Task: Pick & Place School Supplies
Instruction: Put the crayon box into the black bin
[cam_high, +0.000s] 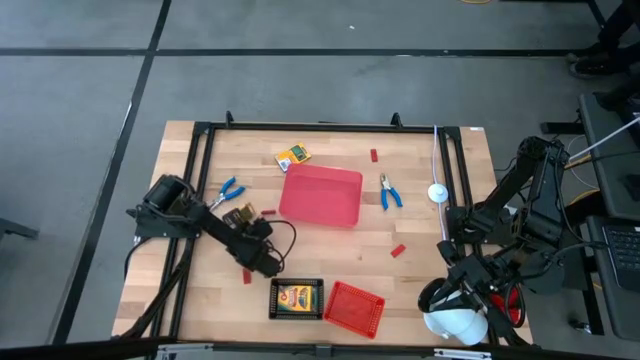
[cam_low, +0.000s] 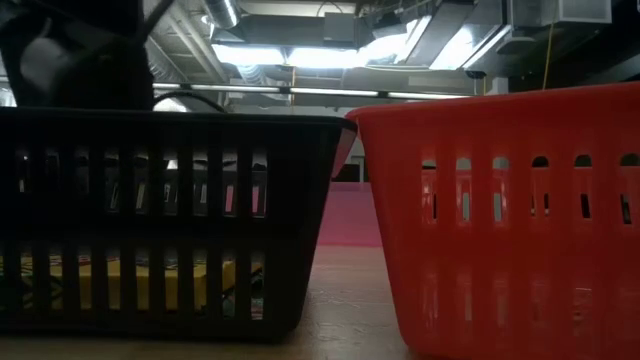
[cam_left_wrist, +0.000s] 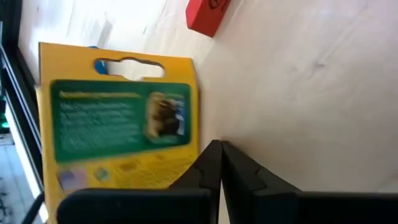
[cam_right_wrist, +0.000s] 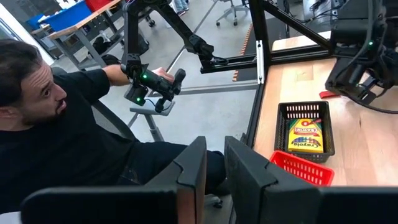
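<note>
Left gripper (cam_left_wrist: 221, 149): fingers pressed together with nothing in them, low over the wood on the table's 8 o'clock side.
Card box by it (cam_left_wrist: 118, 118): yellow and green, flat on the wood just beside the closed fingertips. Not touching, as far as I can tell.
Red block (cam_left_wrist: 205, 15): small one, lying just past that box.
Right gripper (cam_right_wrist: 214, 155): parked off the table's 4 o'clock corner, fingers a little apart and empty, facing a seated person (cam_right_wrist: 56, 130).
Second card box (cam_high: 293, 155): at about 11 o'clock, near the far edge.
Third card box (cam_high: 296, 298): sitting inside the black tray (cam_high: 272, 299) at 6 o'clock, with the red basket (cam_high: 354, 306) right beside it.
Red tray (cam_high: 322, 195): pretty much dead centre.
Pliers: one pair (cam_high: 229, 190) at 9 o'clock of the red tray, the other (cam_high: 389, 192) at its 3 o'clock.
</note>
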